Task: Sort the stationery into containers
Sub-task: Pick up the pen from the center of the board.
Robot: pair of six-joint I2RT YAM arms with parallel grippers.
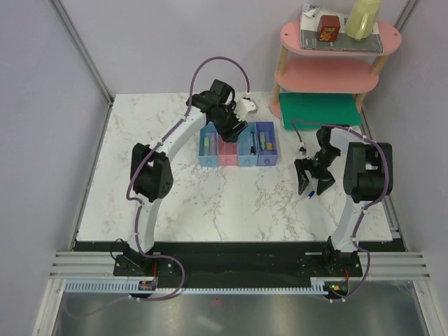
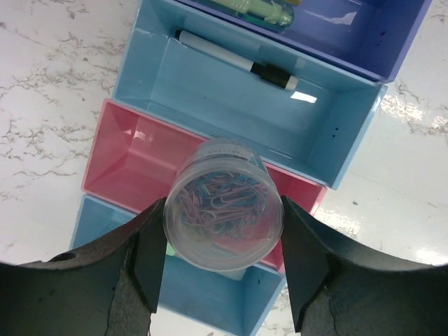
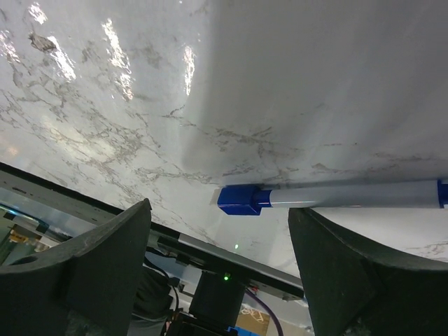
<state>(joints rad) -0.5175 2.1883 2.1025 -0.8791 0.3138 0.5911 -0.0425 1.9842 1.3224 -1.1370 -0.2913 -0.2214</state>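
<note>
While the left gripper (image 2: 222,234) is clamped on a clear round tub (image 2: 224,210) of paper clips, held above the pink bin (image 2: 129,157), the right gripper (image 3: 220,224) hangs with its fingers apart over the blue-and-white pen (image 3: 336,196).

Pen: lies flat and loose on the table (image 3: 294,84), well to the right of the row of bins (image 1: 248,155). The right arm is plainly the nearer.

Key relation: the pen's long axis runs parallel to the line from finger to finger. The blue cap sits about mid-gap, and the barrel runs past one fingertip (image 3: 308,220) and out of frame. Closing as it stands would likely meet the pen end-on. Judgement: turn the wrist about a quarter before descending. No other object shows near the pen.

Tub side: the neighbouring blue bin (image 2: 210,98) holds a black-and-white marker (image 2: 238,63), and the purple bin (image 2: 392,42) holds a green tube and a small yellow block. The pink bin looks bare under the tub, so its walls are the only hazard.
</note>
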